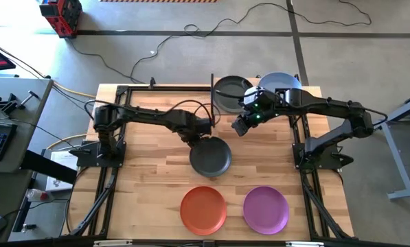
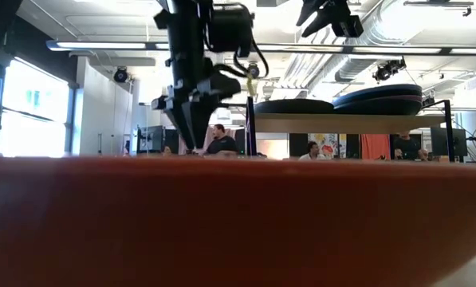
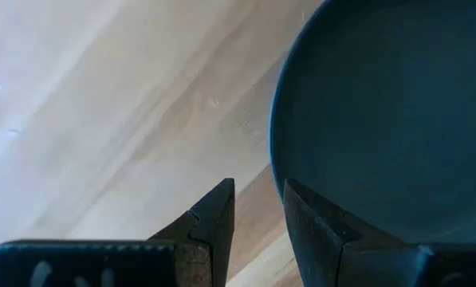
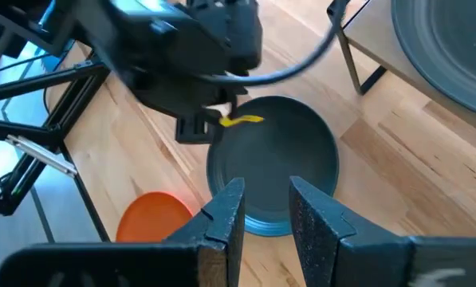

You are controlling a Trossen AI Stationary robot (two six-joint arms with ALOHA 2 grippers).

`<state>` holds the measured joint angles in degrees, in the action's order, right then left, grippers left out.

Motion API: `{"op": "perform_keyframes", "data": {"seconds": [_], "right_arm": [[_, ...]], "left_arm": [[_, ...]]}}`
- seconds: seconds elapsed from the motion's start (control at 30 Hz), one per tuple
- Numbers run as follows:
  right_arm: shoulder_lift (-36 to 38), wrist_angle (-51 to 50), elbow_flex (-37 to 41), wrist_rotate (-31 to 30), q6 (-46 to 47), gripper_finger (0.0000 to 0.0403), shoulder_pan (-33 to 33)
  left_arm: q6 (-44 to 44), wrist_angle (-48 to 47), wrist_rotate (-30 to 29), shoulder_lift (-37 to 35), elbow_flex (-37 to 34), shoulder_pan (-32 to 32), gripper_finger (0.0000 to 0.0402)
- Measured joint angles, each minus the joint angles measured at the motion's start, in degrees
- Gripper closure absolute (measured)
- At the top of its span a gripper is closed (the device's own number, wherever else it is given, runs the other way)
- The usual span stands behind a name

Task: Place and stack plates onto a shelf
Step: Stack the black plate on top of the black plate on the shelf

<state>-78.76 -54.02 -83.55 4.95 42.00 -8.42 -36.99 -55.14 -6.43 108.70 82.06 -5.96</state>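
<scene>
1. My left gripper (image 1: pixel 206 132) sits at the rim of the dark plate (image 1: pixel 210 156) on the table (image 1: pixel 150 171), fingers slightly apart, gripping nothing, I think.
2. Right gripper (image 1: pixel 240 127) hovers near the shelf (image 2: pixel 341 121), fingers parted, empty.
3. Risk: shallow rim slips, plate drops.

From overhead you look straight down on the whole slatted tabletop (image 1: pixel 156 171) and both arms. Your table-level camera sits right against the orange plate (image 2: pixel 238 219), whose rim fills its lower half, and faces across to the shelf (image 2: pixel 341 119). Your left wrist camera looks closely down at the dark plate (image 3: pixel 389 119); the right wrist camera sees that same plate from higher up.
</scene>
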Motion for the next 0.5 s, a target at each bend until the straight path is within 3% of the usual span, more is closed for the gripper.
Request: {"op": "perform_keyframes", "data": {"seconds": [0.5], "right_arm": [[-0.04, -0.13, 0.0, -0.58, -0.89, 0.0323, -0.03]], "left_arm": [[1.13, 4.05, 3.47, 3.52, 0.0, -0.23, 0.03]]}}
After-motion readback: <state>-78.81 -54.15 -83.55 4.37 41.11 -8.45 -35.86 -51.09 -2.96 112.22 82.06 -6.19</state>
